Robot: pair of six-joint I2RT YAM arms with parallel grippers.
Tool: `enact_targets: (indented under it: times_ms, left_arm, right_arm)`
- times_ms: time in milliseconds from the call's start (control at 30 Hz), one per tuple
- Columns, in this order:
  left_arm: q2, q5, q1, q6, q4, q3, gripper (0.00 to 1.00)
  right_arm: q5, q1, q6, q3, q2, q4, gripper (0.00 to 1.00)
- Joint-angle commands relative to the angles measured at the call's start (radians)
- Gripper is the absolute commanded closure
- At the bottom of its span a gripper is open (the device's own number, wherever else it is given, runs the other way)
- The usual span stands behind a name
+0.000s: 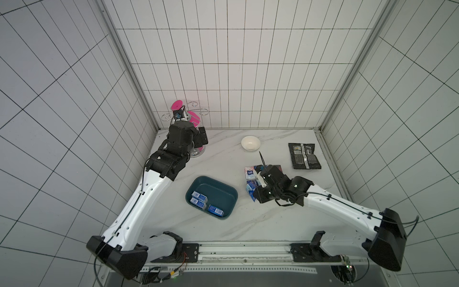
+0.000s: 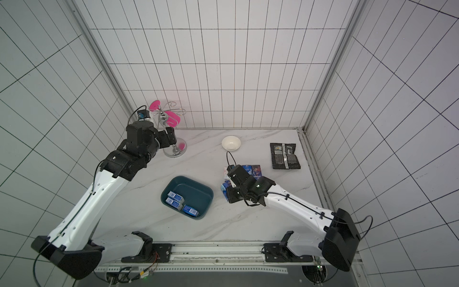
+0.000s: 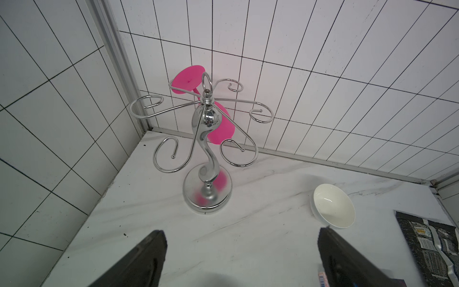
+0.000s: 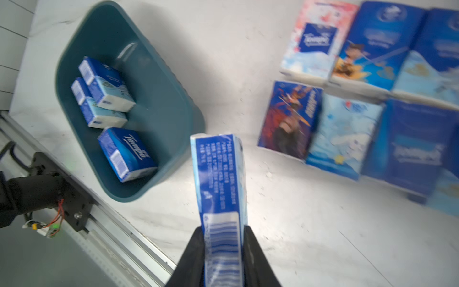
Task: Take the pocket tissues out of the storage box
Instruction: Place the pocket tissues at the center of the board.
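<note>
Beside the right gripper (image 1: 255,196) in both top views, the storage box (image 1: 221,192) is holding three pocket tissues (image 1: 199,197). In the left wrist view, the left gripper (image 3: 240,234) is gaping empty. In the right wrist view, the right gripper (image 4: 223,232) is pinching a blue pack (image 4: 218,174), other packs (image 4: 347,129) lying ahead.

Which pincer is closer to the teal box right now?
Right. The right pincer, gripping a tissue pack, is just beside the box; the left pincer is open and far off, up by the chrome rack at the back.
</note>
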Motion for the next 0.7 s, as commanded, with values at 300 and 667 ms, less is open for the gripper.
enact_targets:
  times_ms: [300, 667]
  left_arm:
    - [0.061, 0.012, -0.064, -0.018, 0.058, 0.046, 0.02]
    - [0.051, 0.006, -0.062, -0.002, 0.058, 0.03, 0.02]
  right_arm:
    - [0.225, -0.028, 0.12, -0.123, -0.05, -0.3, 0.77]
    - [0.284, -0.008, 0.163, -0.151, 0.154, -0.183, 0.71]
